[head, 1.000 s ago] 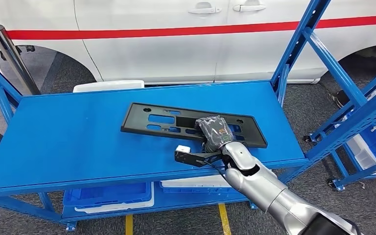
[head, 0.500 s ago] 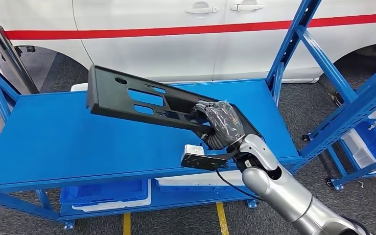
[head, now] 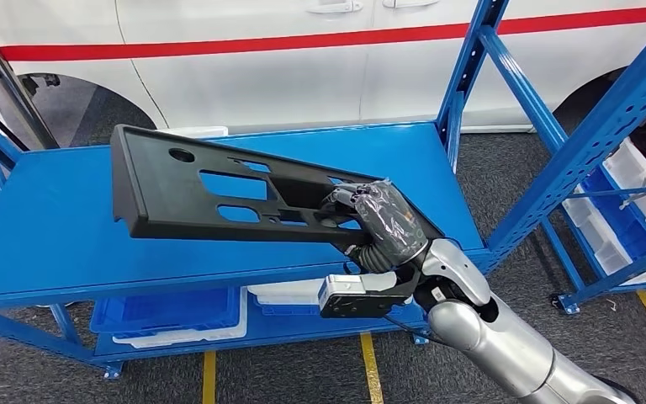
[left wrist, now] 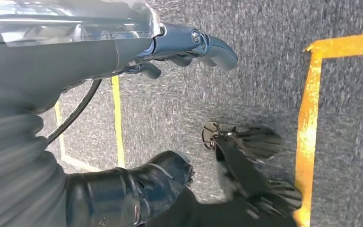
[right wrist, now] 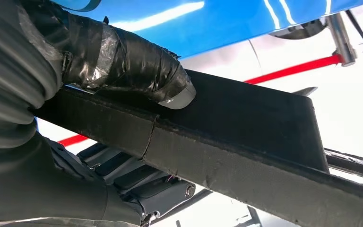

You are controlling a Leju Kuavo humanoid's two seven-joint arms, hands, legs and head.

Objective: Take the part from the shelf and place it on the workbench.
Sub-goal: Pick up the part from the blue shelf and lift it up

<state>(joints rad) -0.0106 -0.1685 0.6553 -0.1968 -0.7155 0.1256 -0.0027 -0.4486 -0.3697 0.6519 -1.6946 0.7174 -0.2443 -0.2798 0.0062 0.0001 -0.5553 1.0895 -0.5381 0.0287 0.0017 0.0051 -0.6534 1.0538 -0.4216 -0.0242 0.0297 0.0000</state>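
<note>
- Black plastic part [head: 219, 189]: a long flat panel with rectangular cut-outs and a round hole near its far end. It is raised clear of the shelf top, tilted, with the far end highest and out to the left.
- Right hand [head: 378, 220]: closed around one long edge of the part. In the right wrist view the tape-wrapped thumb [right wrist: 132, 66] lies along one face of the part [right wrist: 227, 156] and the darker fingers [right wrist: 137, 182] sit under the opposite face, so the panel is clamped between them.
- Right arm [head: 488, 337]: silver, entering from the lower right of the head view. A small black and white camera unit [head: 357, 295] is fixed at the wrist, just below the hand.
- Left hand [left wrist: 189, 45]: hangs over the grey carpeted floor [left wrist: 264, 71]. It holds nothing; the fingers are held open beyond the clear cover.
- Blue shelf [head: 67, 227]: a metal rack with a flat blue top deck directly below the part. Blue bins [head: 168, 313] rest on its lower level.
- Second blue rack [head: 606, 143]: stands to the right and carries white and blue bins.
- White car [head: 286, 59]: bears a red stripe and stands just behind the shelf.
- Yellow floor lines [left wrist: 307, 127]: marked on the carpet.
</note>
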